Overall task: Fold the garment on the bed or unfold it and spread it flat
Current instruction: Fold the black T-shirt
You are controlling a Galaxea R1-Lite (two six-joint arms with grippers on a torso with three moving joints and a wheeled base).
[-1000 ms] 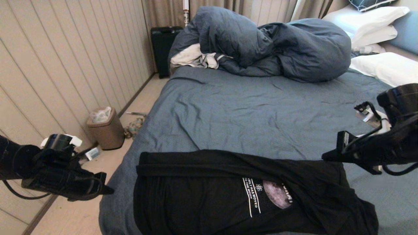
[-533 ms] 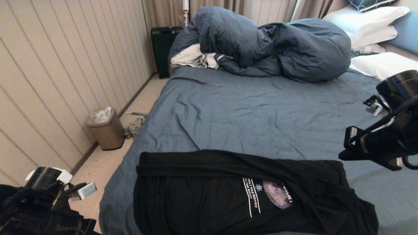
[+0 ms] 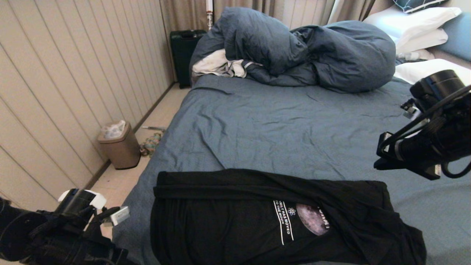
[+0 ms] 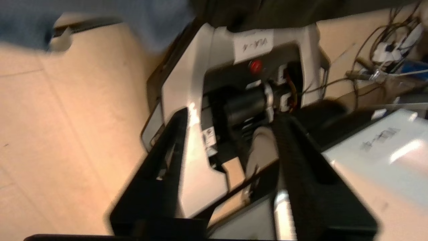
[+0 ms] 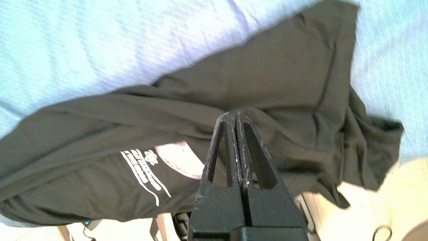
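Observation:
The black T-shirt [image 3: 235,221] lies partly folded along the near edge of the bed [image 3: 287,125], its moon print and white lettering facing up [image 5: 174,157]. Its right end is bunched in loose folds [image 3: 401,232]. My right gripper [image 3: 379,162] hovers above the sheet just beyond the shirt's right end. In the right wrist view this gripper [image 5: 233,115] is shut with nothing in it, over the shirt. My left gripper [image 4: 232,117] is open and empty. It hangs low off the bed's left side [image 3: 114,254], above the floor and my own base.
A bulky dark-blue duvet [image 3: 301,51] and a white cloth [image 3: 217,64] are heaped at the far end, white pillows [image 3: 434,73] at the far right. On the floor to the left stand a brown bin [image 3: 117,145] and a black case [image 3: 184,51] by the panelled wall.
My left arm has moved at about the same height beside the bed, low over the floor. My right gripper has risen a little and drawn back from the shirt's right end. The shirt has not moved.

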